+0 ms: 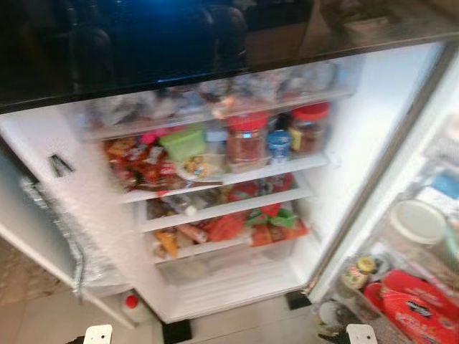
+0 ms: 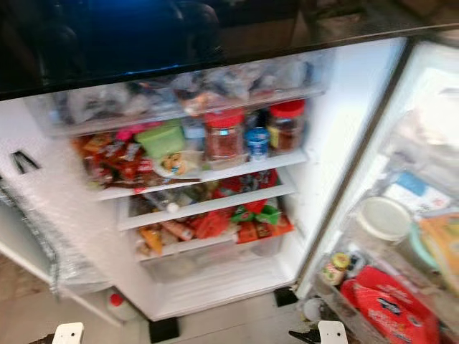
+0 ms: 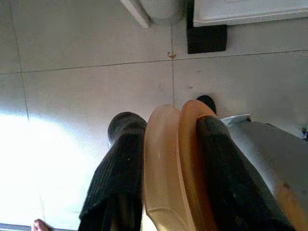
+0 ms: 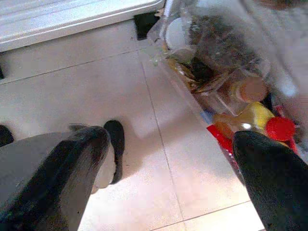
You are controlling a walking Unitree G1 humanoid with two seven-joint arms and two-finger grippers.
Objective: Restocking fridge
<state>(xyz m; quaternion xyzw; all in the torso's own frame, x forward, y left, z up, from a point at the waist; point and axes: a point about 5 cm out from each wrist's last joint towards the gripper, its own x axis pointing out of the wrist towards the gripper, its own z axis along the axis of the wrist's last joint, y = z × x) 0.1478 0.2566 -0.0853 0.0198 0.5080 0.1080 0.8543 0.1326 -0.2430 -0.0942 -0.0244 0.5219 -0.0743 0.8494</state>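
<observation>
Fridge [image 1: 373,122] stands open before the robot, its white cavity lit and its shelves crowded. Its right door [image 1: 430,236] is swung out, the door bins holding a red packet [image 1: 419,308] and a white-lidded tub [image 1: 417,221]. Inside, the upper shelf [image 1: 287,168] carries two red-capped jars [image 1: 247,137] side by side with a small blue-lidded pot [image 1: 278,143] between them, and a green container [image 1: 183,142] to their left; the lower shelves hold packets in red, orange and green, too blurred to tell apart. A tiled floor [image 3: 86,72] lies below.

Both arms hang low, pointing down at the tiles in front of the fridge. The left gripper [image 3: 166,159] is clamped on a pale orange, curved plastic object [image 3: 168,163], its black fingers [image 3: 118,163] pressed against either side. The right gripper [image 4: 168,178] is spread wide with nothing between its fingers [image 4: 274,178], hovering over the floor just beside the bottom door bin, where a yellow bottle with a red cap [image 4: 262,120] lies.
</observation>
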